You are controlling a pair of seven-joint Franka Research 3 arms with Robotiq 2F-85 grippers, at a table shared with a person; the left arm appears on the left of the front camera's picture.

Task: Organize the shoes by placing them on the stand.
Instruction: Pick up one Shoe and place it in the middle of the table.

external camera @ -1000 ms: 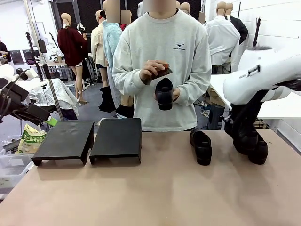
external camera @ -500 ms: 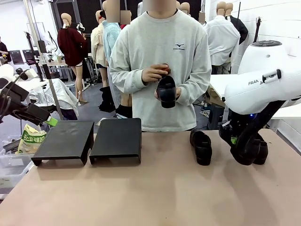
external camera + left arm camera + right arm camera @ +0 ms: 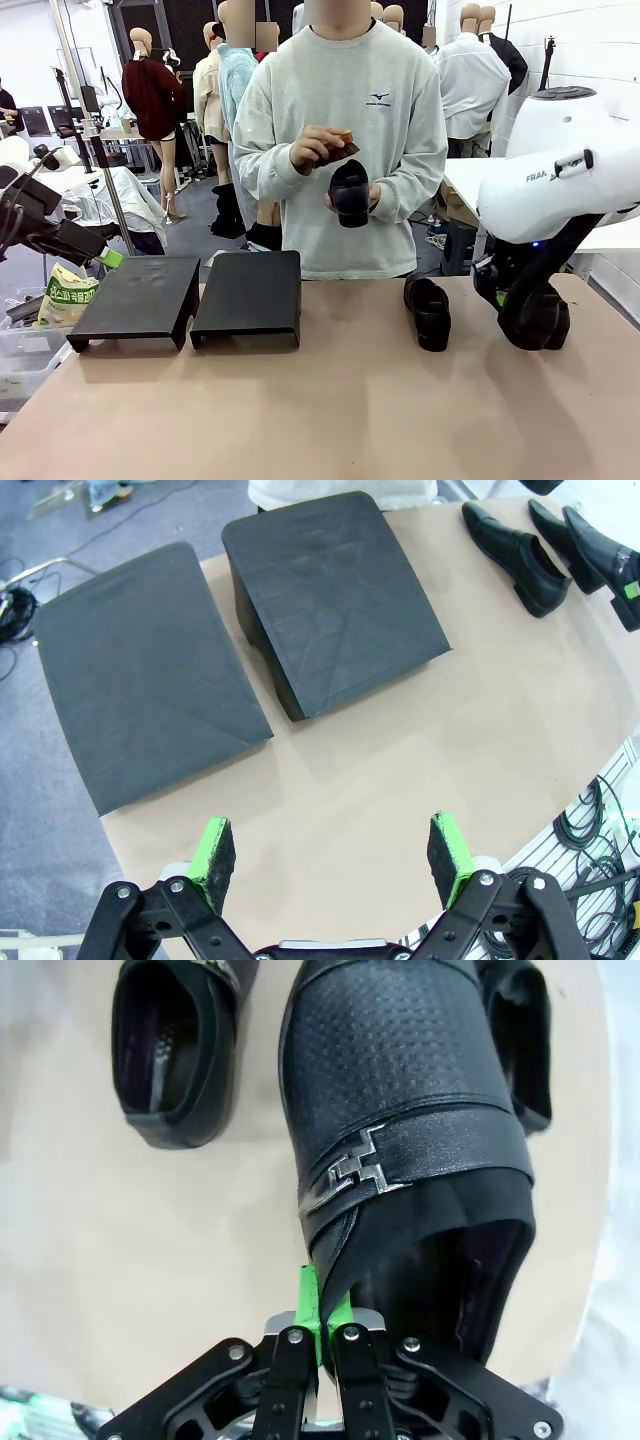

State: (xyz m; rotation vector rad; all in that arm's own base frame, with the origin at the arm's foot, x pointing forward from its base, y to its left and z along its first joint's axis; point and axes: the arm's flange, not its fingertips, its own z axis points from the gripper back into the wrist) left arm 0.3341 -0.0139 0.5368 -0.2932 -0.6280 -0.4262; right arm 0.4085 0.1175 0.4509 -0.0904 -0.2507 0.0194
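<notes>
My right gripper [image 3: 527,305] [image 3: 322,1305] is shut on the heel rim of a black shoe [image 3: 548,325] [image 3: 400,1140], low over the right side of the table. Whether that shoe touches the table I cannot tell. A second shoe [image 3: 428,312] [image 3: 178,1050] lies to its left, and a third [image 3: 525,1040] lies partly hidden behind the held one. The person holds another shoe [image 3: 349,193] at chest height, with their other hand over it. Two black stands [image 3: 140,300] [image 3: 248,295] [image 3: 140,710] [image 3: 330,600] sit at the left. My left gripper [image 3: 105,258] [image 3: 330,848] hangs open above them, holding nothing.
The person stands at the far edge, behind the middle of the table [image 3: 330,400]. A clear bin with a bag [image 3: 60,295] sits off the table's left edge. In the left wrist view, the shoes [image 3: 515,555] lie to the right of the stands.
My right arm has carried the held shoe a short way over the table. The person's hand has moved back and forth over their shoe. The left arm has stayed still.
</notes>
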